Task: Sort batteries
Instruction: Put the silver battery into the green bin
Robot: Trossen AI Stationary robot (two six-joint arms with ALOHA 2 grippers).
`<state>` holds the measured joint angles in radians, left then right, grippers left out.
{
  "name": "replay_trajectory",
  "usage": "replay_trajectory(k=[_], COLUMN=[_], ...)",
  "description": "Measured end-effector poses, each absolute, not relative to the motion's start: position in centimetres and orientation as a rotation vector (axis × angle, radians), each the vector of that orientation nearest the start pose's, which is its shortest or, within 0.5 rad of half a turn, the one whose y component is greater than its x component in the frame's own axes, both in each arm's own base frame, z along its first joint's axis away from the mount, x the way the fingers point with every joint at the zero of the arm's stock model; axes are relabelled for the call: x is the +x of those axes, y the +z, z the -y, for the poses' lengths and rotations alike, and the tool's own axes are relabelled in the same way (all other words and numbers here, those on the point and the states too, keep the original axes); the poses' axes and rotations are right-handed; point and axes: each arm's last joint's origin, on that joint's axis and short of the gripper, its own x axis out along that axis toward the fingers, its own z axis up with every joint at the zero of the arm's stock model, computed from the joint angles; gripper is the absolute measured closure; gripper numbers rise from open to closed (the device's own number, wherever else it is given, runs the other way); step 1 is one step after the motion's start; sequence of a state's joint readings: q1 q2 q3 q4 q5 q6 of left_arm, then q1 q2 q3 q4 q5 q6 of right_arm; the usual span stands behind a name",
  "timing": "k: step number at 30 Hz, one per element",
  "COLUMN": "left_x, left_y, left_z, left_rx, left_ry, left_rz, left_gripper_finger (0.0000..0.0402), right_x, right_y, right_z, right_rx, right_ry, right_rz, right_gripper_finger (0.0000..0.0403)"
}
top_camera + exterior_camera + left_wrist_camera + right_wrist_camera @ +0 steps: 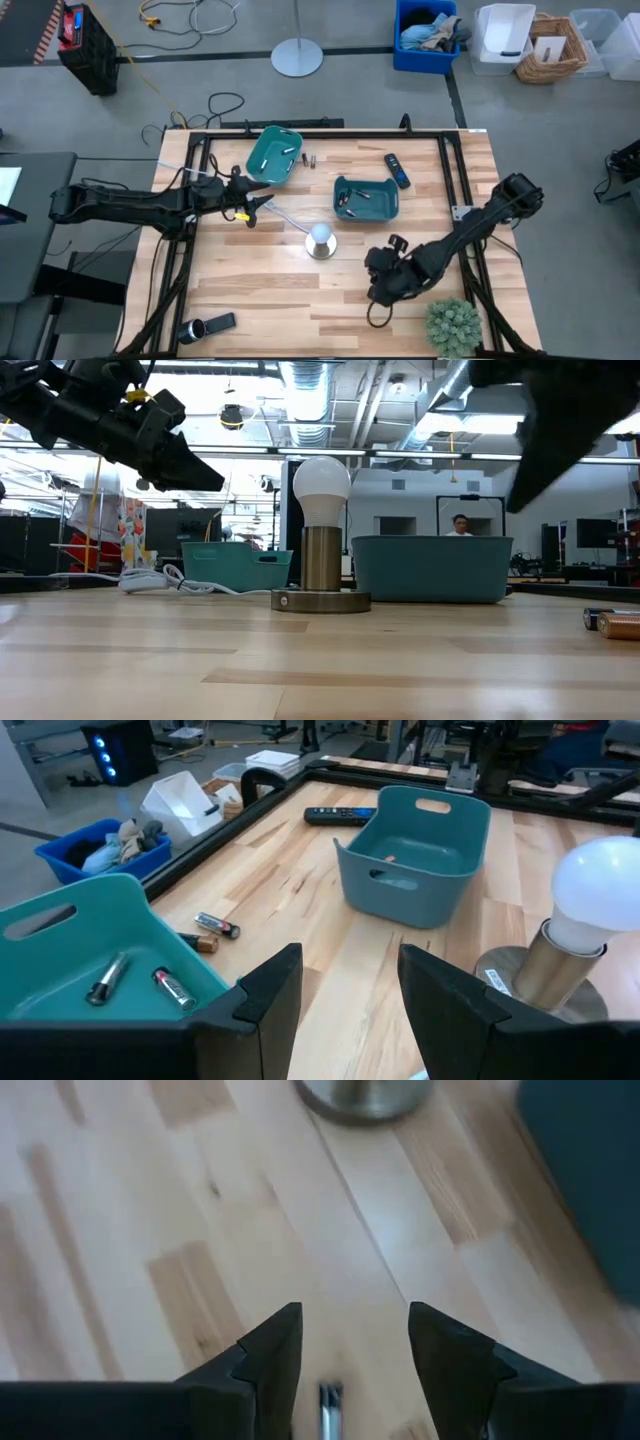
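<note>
Two teal bins stand on the wooden table: one (275, 156) at the far left holding two batteries (105, 978), the other (366, 198) near the middle. Two more batteries (212, 928) lie on the wood between the bins. My left gripper (345, 990) hovers open beside the far-left bin, holding nothing. My right gripper (345, 1350) is open above the table's near right part (385, 278), pointing steeply down. A small battery (328, 1405) lies on the wood between its fingers. Two batteries (615, 622) show at the right of the low view.
A lamp with a white bulb (320, 240) stands mid-table between the two arms. A black remote (397, 170) lies at the far right, and a green plant (452, 325) stands at the near right. A black-and-silver cylinder (205, 327) lies near left, and a white cable (285, 217) crosses beside the lamp.
</note>
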<state>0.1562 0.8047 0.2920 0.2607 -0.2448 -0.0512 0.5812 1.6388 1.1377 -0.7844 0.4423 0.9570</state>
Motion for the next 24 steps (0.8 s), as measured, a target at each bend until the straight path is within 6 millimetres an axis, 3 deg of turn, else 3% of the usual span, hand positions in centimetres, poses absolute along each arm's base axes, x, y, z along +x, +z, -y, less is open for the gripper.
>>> replay_trajectory(k=[13, 24], left_x=[16.9, 16.9], left_y=[20.2, 20.2], left_z=[-3.4, -3.4], left_rx=[-0.029, -0.022], left_ry=[0.405, 0.404], left_rz=[-0.244, -0.25], left_gripper_finger=[0.0239, 0.0239], right_x=[24.4, 23.4], right_y=[20.5, 20.6], right_z=[-17.6, -18.7], right_rx=[0.316, 0.319], right_ry=[-0.512, -0.55], right_rz=[-1.072, -0.993], right_gripper_finger=[0.02, 0.02])
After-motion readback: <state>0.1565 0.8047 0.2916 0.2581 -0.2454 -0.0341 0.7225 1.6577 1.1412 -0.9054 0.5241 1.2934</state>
